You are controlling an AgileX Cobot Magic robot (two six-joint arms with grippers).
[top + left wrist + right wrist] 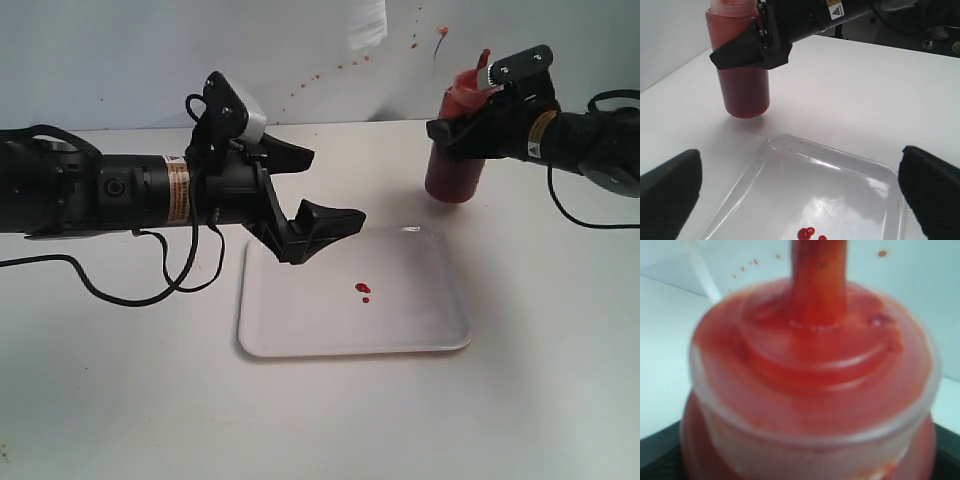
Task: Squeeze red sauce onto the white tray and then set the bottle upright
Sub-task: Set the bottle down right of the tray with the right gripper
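While the left fingers [322, 226] hang spread wide above the left rear edge of the tray [300, 335], touching nothing, a few small drops of red sauce [362, 290] sit near its middle. The tray lies flat on the bench [120, 400]. Further right, just past the tray's far right corner and apart from it, the bottle [452, 175] is held upright just above the bench, nozzle up. The right fingers [458, 130] are clamped around its upper body, one on either side.
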